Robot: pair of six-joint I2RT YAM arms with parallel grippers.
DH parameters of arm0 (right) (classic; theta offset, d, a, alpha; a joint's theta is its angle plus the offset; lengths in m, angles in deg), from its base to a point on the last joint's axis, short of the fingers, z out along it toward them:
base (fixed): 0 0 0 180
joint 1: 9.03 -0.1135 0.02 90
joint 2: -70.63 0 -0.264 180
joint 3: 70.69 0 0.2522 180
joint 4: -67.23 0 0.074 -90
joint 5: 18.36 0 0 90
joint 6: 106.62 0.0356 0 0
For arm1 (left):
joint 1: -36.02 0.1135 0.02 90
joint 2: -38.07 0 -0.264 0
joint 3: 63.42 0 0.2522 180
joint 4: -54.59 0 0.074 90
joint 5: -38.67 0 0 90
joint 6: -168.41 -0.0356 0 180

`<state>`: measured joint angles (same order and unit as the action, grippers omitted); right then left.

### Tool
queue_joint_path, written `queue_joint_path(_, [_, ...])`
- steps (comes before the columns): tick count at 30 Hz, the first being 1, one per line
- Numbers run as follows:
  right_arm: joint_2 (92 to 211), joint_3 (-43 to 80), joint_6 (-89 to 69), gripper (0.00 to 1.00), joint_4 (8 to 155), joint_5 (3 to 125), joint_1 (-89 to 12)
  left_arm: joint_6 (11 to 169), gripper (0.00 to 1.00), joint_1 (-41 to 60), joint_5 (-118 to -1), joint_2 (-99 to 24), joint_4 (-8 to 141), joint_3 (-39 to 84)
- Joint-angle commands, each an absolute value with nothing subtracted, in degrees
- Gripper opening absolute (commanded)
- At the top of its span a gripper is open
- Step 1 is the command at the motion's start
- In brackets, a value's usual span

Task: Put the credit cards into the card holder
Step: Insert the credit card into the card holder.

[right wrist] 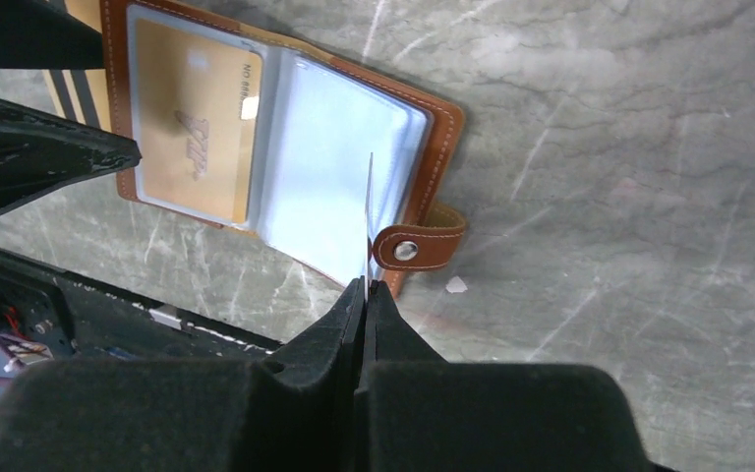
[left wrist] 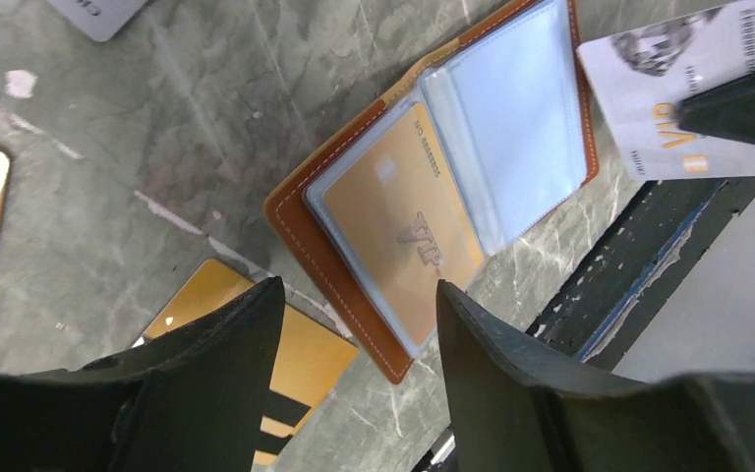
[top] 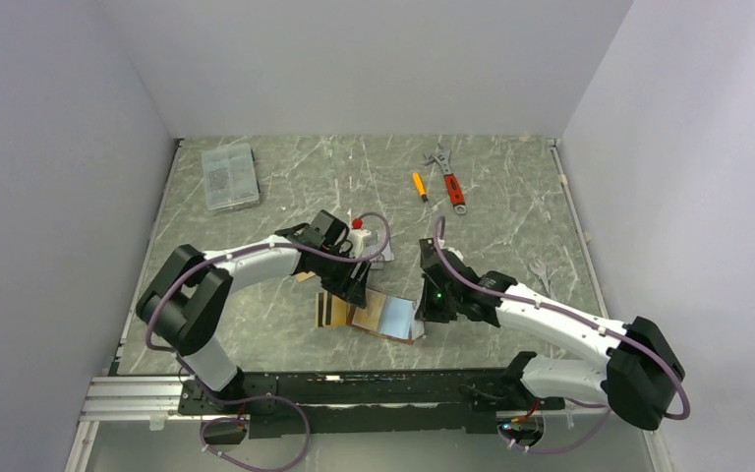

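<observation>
Card holder: your tan-brown leather folding card holder lies open on the grey marbled table.
Sleeved card: an orange-gold plastic card sits in one clear sleeve.
Left gripper: fingers apart, empty, above the holder.
Right gripper: clamped on a silver-grey printed card, edge-on over the empty sleeve.
Loose card: a gold black-striped card lies just beside the holder.

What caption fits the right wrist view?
Right gripper pinches a card edge-on over the open holder; a gold card sits inside.
</observation>
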<state>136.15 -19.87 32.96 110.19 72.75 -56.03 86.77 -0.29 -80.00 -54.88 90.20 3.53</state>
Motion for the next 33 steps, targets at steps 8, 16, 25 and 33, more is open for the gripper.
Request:
queue_joint_path(8, [130.30,-22.50,35.03,0.00,115.38,76.82,-56.36,86.37,0.38,-2.13,-80.79,-58.06,90.73,7.35])
queue_joint_path(16, [128.31,-27.93,35.49,0.00,107.37,71.30,-56.23,86.39,0.34,-2.39,-80.90,-57.57,90.20,6.76])
queue_joint_path(25, [120.07,-29.20,36.66,0.00,109.02,73.53,-56.07,86.15,0.35,-2.44,-80.91,-56.91,90.37,7.02])
queue_joint_path(33, [121.15,-28.33,35.63,0.00,107.93,72.61,-56.01,85.83,0.35,-2.45,-80.70,-56.43,90.61,7.18])
